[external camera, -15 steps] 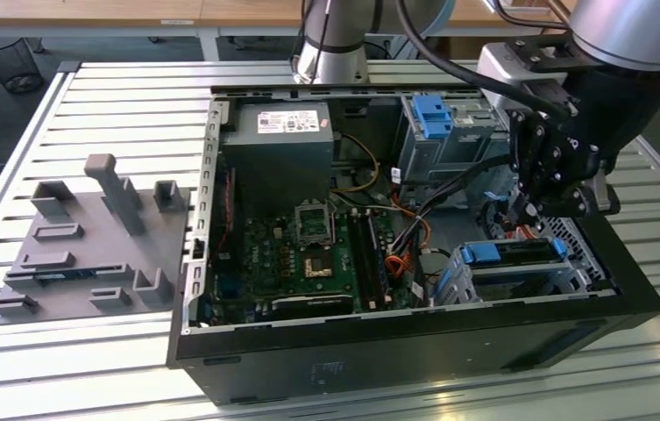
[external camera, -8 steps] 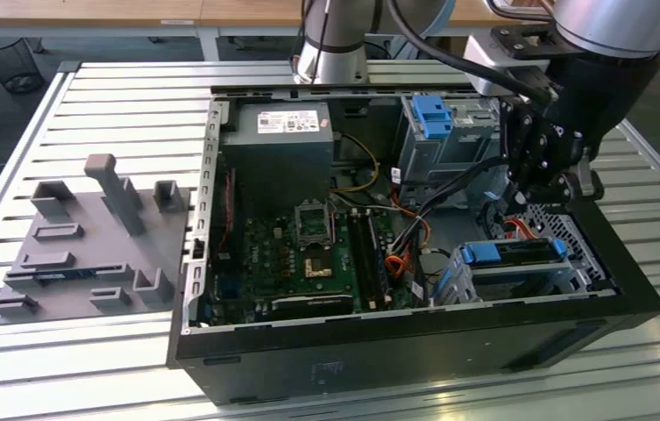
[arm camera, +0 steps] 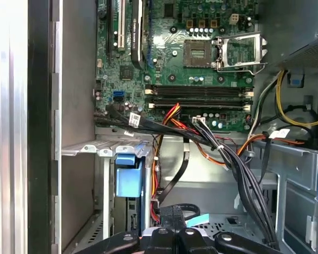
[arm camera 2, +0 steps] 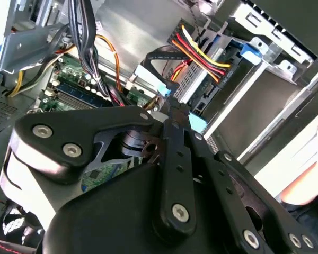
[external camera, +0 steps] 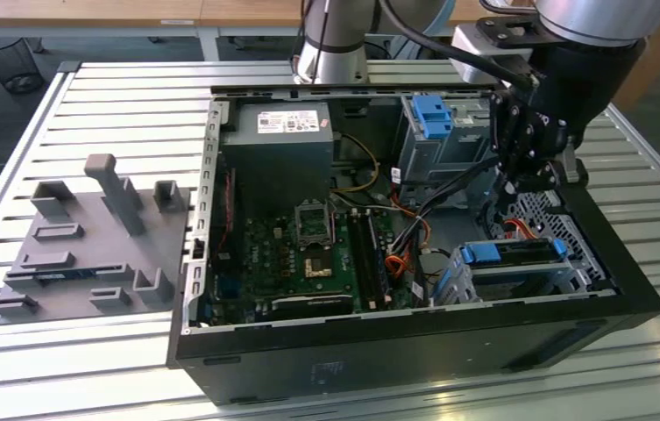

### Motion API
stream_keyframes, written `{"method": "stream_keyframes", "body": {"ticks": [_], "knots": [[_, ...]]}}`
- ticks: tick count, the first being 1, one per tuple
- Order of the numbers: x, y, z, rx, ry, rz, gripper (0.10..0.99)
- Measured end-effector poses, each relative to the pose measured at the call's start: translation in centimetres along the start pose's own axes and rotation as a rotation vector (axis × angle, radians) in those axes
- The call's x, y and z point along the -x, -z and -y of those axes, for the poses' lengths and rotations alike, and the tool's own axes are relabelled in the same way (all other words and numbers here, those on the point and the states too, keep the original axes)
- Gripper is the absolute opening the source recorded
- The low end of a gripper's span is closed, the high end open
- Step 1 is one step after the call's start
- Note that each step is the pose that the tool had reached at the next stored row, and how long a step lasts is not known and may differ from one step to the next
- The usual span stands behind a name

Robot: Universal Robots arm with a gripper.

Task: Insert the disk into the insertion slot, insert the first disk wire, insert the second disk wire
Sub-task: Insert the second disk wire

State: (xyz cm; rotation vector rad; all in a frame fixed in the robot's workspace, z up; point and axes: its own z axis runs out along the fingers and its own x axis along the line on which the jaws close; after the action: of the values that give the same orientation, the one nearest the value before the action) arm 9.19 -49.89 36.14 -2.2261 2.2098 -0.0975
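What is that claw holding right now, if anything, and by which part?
It seems the claw pinches a black wire by its plug end, beside a light-blue tab.

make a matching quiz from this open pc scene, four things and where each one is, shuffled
Things
1. silver hard drive in a bright blue plastic carrier
2. grey plastic fixture plate with upright posts
3. grey box-shaped power supply with a white label
4. black robot gripper

Places
A. on the slatted metal table, outside the black computer case
B. reaching down into the case, among the cables
C. in the low perforated silver-grey cage
D. in the case's far corner, exterior view's left

Pairs: 1-C, 2-A, 3-D, 4-B
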Motion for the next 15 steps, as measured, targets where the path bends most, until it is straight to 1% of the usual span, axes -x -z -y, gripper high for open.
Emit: {"method": "stream_keyframes", "body": {"ticks": [1, 3, 5, 6, 9, 11, 12, 14, 15], "knots": [[0.1, -0.05, 0.0, 0.0, 0.0, -0.006, 0.106], [0.3, -0.19, -0.01, 0.0, 0.001, -0.0119, 0.106], [0.51, -0.3, -0.01, 0.0, 0.001, -0.0125, 0.114], [0.62, -0.33, -0.01, 0.0, 0.001, -0.0125, 0.173], [0.85, -0.41, -0.02, 0.0, 0.001, -0.0124, 0.173], [0.92, -0.53, -0.02, 0.0, 0.001, -0.0123, 0.188], [0.95, -0.59, -0.02, 0.0, 0.001, -0.0125, 0.247], [0.99, -0.73, 0.0, 0.001, 0.0, -0.0128, 0.247], [1.15, -0.97, 0.23, 0.004, -0.017, -0.015, 0.247]]}}
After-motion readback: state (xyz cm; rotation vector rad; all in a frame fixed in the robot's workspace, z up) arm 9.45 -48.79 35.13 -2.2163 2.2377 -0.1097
